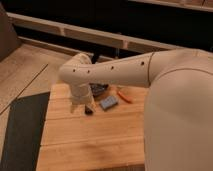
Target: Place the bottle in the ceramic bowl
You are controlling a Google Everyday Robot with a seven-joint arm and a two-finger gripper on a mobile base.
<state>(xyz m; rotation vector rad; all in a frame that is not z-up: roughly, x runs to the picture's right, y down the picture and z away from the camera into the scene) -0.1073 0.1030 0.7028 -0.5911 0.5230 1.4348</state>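
Note:
My white arm reaches across the wooden table (100,140) from the right. Its wrist points down at the table's far left part. The gripper (87,108) sits at the wrist's lower end, well above the table, with a small dark piece showing there. The ceramic bowl (101,89) is dark and glossy, and only a part of it shows behind the wrist, to the gripper's upper right. I cannot make out the bottle; the wrist and gripper hide it.
A blue-grey rectangular block (108,103) lies right of the gripper. A thin orange object (124,96) lies further right. A dark mat (22,130) lies on the floor left of the table. My arm's big white body fills the right side.

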